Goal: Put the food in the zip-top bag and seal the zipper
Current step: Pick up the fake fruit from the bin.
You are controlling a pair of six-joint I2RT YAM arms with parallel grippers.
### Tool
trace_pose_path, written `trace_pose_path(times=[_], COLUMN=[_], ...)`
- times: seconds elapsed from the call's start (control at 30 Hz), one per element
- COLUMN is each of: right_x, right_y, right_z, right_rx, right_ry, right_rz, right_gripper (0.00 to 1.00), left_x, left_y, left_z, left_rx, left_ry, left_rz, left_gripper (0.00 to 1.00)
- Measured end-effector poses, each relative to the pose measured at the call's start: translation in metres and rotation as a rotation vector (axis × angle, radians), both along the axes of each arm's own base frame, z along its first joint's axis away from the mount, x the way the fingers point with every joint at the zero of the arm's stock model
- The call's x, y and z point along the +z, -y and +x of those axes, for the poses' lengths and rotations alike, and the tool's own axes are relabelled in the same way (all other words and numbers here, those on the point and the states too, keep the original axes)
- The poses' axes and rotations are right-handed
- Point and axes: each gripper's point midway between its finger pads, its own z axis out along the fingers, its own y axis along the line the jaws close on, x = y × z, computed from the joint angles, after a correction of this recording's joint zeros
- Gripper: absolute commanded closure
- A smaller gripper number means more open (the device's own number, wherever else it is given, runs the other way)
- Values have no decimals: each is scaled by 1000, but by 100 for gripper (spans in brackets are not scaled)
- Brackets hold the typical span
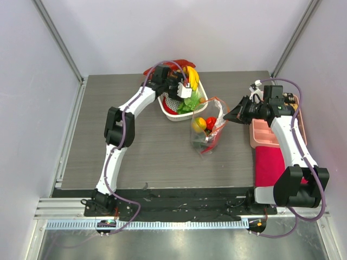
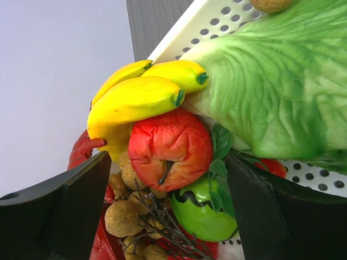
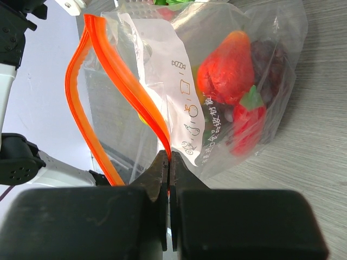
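The zip-top bag point(image 3: 184, 103) is clear, crinkled plastic with a white printed label. It already holds red toy pieces point(image 3: 230, 67) and dark grapes point(image 3: 268, 57). Its zipper point(image 3: 133, 89) is a bright orange strip. The two halves bow apart into an open mouth and meet again where the right claw point(image 3: 169, 162) is clenched on the strip, jaws pressed together. In the top view the bag sits near the middle of the surface point(image 1: 135, 151), just in front of the near corner of a white perforated basket point(image 1: 169, 112).

The left claw point(image 2: 168, 168) is released, its jaws spread wide over the basket with a red fruit point(image 2: 171, 146) between them; whether they touch it I cannot tell. Bananas point(image 2: 138, 97), a lettuce leaf point(image 2: 271, 81), a green fruit point(image 2: 198, 211) and brown snacks point(image 2: 122, 216) crowd around it.

Bare surface lies left of and in front of the bag. On the right, a pink tray point(image 1: 259, 132) and a red cloth point(image 1: 269, 162) line the surface's edge.
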Motion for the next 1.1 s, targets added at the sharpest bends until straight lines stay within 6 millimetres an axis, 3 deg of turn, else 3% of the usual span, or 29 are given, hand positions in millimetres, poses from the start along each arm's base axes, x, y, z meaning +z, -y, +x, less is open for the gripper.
trace_pose_path(times=[0.4, 0.57, 0.8, 1.1], right_x=[-2, -4, -6, -6], right_y=[1, 1, 2, 2], right_z=[1, 1, 1, 1], right_rx=[-2, -1, -1, -1], right_ry=[-6, -14, -19, -19], right_rz=[-1, -1, -3, -2], right_gripper=[99, 99, 99, 99], left_x=[-24, -24, -23, -13], left_y=[2, 2, 2, -12], left_z=[10, 13, 14, -22], left_rx=[12, 17, 12, -14], left_ry=[0, 17, 31, 7], left_rz=[12, 11, 9, 43], left_gripper=[17, 38, 47, 48])
